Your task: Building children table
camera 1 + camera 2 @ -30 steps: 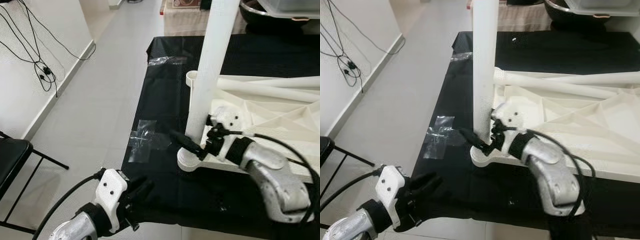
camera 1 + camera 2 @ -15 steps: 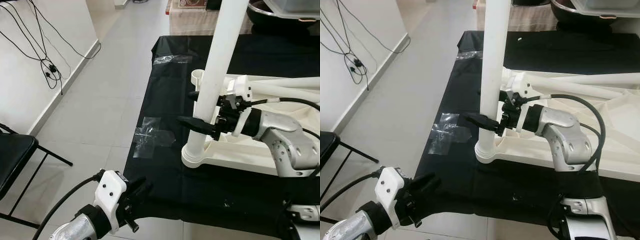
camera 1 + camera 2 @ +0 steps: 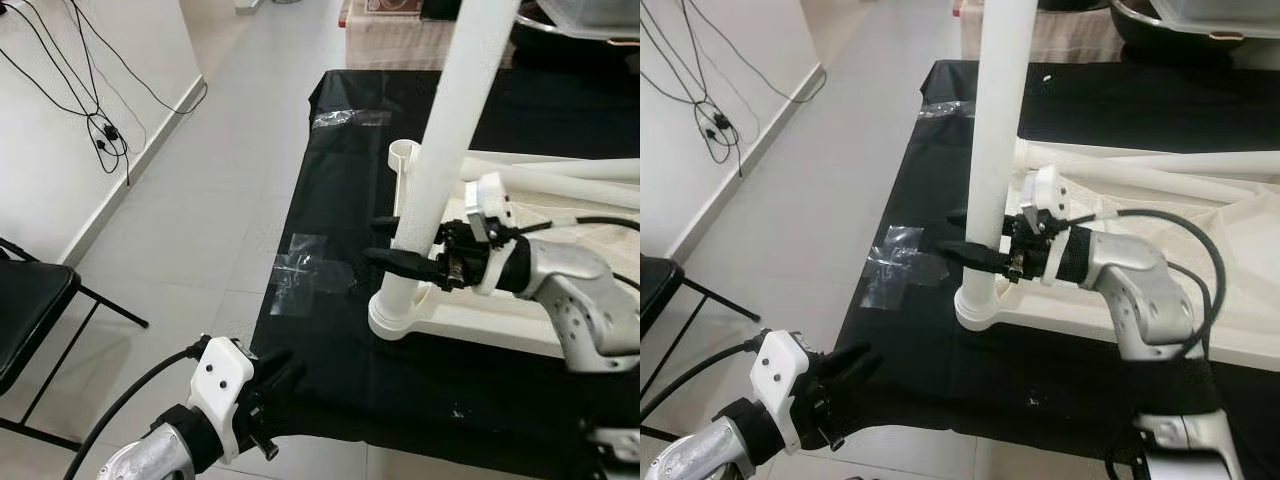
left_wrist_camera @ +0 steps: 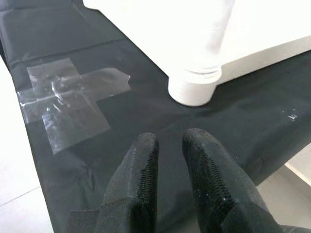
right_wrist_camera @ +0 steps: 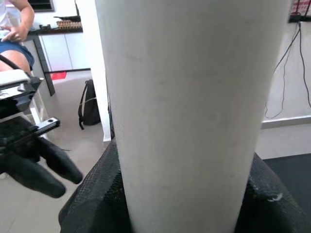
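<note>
The white children's table (image 3: 560, 300) lies upside down on a black cloth (image 3: 330, 180). One white leg (image 3: 440, 170) stands upright in its near-left corner socket (image 3: 395, 318). My right gripper (image 3: 395, 243) reaches in from the right and is shut on this leg a little above the socket, one black finger on each side; the right wrist view has the leg (image 5: 189, 111) pressed between the finger pads (image 5: 90, 204). My left gripper (image 3: 272, 372) hovers low at the cloth's front-left edge, open and holding nothing, pointing toward the socket (image 4: 192, 90).
Further white legs (image 3: 560, 180) lie across the table's underside, beside an empty socket (image 3: 403, 152). Clear tape (image 3: 300, 272) is stuck on the cloth. A black chair (image 3: 25, 310) and wall cables (image 3: 100, 130) are to the left. A person (image 5: 14, 24) sits far off.
My right gripper rose from beside the socket, closed round the leg, then slid slightly lower. The left gripper has stayed put. The camera view shifted a little.
</note>
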{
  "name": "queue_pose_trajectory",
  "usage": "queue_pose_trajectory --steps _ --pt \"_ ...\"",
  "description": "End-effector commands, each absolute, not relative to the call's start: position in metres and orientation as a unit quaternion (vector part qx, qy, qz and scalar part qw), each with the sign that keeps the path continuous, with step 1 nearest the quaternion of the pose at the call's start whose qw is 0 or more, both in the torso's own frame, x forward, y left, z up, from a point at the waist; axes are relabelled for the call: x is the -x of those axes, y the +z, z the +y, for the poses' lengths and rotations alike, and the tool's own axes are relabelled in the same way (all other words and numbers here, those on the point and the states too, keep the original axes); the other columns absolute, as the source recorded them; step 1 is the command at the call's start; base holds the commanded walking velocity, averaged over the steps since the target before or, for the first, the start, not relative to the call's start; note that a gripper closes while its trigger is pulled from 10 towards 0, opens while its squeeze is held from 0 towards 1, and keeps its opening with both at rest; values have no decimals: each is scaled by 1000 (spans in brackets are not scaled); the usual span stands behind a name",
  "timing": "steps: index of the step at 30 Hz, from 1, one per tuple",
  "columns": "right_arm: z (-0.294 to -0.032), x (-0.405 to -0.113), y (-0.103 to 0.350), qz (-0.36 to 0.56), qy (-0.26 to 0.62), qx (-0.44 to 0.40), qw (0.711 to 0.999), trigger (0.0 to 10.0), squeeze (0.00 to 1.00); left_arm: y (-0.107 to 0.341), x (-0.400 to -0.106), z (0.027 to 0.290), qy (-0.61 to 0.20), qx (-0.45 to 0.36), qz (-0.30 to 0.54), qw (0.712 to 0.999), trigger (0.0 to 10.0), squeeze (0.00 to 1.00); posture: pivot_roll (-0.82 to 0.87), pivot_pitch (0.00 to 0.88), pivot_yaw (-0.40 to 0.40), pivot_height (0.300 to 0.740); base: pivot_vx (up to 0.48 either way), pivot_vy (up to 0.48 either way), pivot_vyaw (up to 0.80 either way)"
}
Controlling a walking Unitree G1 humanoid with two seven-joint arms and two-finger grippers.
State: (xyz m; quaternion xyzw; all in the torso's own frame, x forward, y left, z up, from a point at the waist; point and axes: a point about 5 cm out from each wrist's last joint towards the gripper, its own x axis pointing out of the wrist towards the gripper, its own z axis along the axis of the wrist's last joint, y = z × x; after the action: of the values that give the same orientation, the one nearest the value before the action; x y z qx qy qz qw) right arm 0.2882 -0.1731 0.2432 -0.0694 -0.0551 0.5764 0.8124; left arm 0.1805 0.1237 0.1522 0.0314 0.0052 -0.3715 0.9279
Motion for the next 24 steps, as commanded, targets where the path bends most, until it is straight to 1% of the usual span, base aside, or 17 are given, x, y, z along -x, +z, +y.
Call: queue_pose_trajectory --steps 1,2,3,4,5,6,7,8,9,10,12,13,19,20,21,22,24 --pt "-167 -281 229 -28 580 50 813 0 0 149 -181 126 -366 -36 10 930 10000 0 53 166 13 740 0 0 0" --pt "-163 -277 225 -33 552 46 832 0 0 149 -181 126 -366 -37 9 930 10000 0 50 168 8 740 0 0 0" --pt "-163 -277 225 -33 552 46 832 0 0 149 -181 126 -366 -37 9 930 10000 0 50 168 8 740 0 0 0" --pt "-155 -277 219 -43 490 38 870 0 0 149 -181 126 -365 -37 9 930 10000 0 50 172 1 740 0 0 0" --pt "-156 -284 205 -35 290 84 953 0 0 149 -181 127 -364 -37 8 930 10000 0 45 172 -2 740 0 0 0" --pt "-156 -284 205 -35 290 84 953 0 0 149 -181 127 -364 -37 8 930 10000 0 45 172 -2 740 0 0 0" --pt "-161 -284 199 -37 138 121 982 0 0 149 -182 127 -364 -38 9 931 10000 0 37 175 -1 740 0 0 0" --pt "-161 -284 199 -37 138 121 982 0 0 149 -182 127 -364 -38 9 931 10000 0 37 175 -1 740 0 0 0" --pt "-151 -269 184 -14 88 107 990 0 0 149 -182 127 -363 -37 9 931 10000 0 31 179 0 740 0 0 0" --pt "-137 -257 175 -1 97 107 989 0 0 148 -183 126 -363 -36 9 931 10000 0 32 177 7 740 0 0 0" --pt "-137 -257 175 -1 97 107 989 0 0 148 -183 126 -363 -36 9 931 10000 0 32 177 7 740 0 0 0" --pt "-127 -250 170 10 131 91 987 0 0 147 -183 124 -365 -35 8 930 10000 0 31 167 9 740 0 0 0" --pt "-121 -261 178 -2 168 82 982 0 0 147 -185 124 -366 -36 6 930 10000 0 34 161 4 740 0 0 0" --pt "-119 -263 183 -15 177 75 981 10000 0 147 -186 125 -364 -36 6 931 10000 0 38 158 6 740 0 0 0" --pt "-119 -263 183 -15 177 75 981 10000 0 147 -186 125 -364 -36 6 931 10000 0 38 158 6 740 0 0 0" --pt "-115 -264 188 -31 193 62 979 10000 1000 147 -186 124 -363 -36 6 931 10000 0 42 157 8 740 0 0 0" --pt "-110 -264 194 -46 219 46 974 10000 1000 147 -186 123 -363 -35 5 931 10000 0 42 157 8 740 0 0 0"
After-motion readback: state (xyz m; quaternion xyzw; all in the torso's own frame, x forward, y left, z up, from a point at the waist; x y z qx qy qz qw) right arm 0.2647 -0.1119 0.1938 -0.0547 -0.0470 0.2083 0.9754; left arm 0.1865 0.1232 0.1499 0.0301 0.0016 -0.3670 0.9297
